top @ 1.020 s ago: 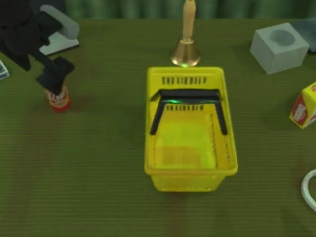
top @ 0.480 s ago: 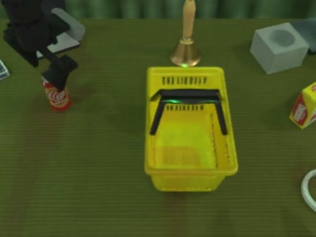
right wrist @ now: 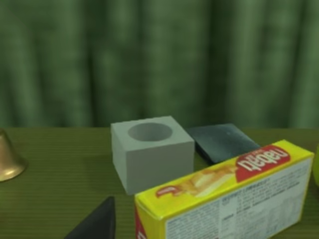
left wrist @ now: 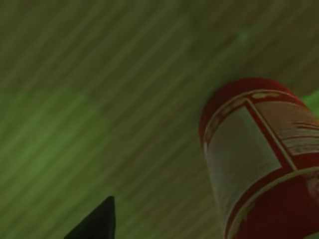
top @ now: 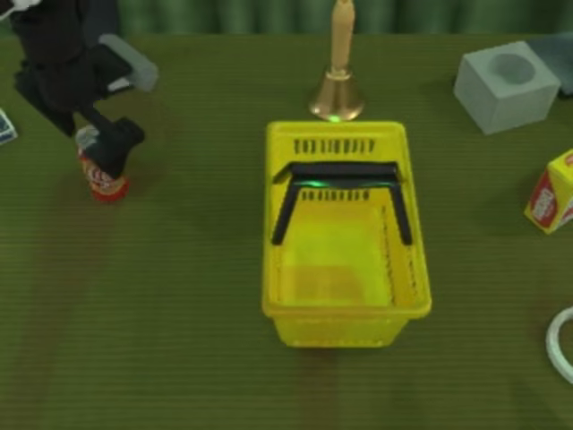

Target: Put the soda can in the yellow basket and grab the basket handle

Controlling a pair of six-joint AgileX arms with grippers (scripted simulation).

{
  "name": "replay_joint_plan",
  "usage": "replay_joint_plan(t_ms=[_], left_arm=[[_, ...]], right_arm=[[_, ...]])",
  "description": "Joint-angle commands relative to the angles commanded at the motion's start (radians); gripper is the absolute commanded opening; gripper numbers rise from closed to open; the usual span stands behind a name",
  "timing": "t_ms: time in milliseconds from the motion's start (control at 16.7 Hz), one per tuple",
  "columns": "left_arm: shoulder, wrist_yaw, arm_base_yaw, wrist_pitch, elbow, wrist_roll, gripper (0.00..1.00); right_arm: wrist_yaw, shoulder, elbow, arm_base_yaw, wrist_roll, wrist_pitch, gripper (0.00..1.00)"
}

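Red soda can (top: 105, 175) now under left gripper (top: 115, 148).

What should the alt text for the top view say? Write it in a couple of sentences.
The left end effector is down over a red soda can standing near the table's left edge. A yellow basket sits empty in the middle with its black handle folded down, a brass bell behind it, and a grey block and a yellow carton at right.
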Motion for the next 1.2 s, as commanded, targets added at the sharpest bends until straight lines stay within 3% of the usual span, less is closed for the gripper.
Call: replay_joint_plan(t_ms=[420, 1200], left_arm=[[0.008, 0.000, 0.002, 0.076, -0.072, 0.002, 1.00], [0.008, 0.000, 0.002, 0.076, -0.072, 0.002, 0.02]], right_arm=[[0.000, 0.000, 0.000, 0.000, 0.000, 0.000, 1.00], [0.000, 0.000, 0.000, 0.000, 0.000, 0.000, 1.00]])
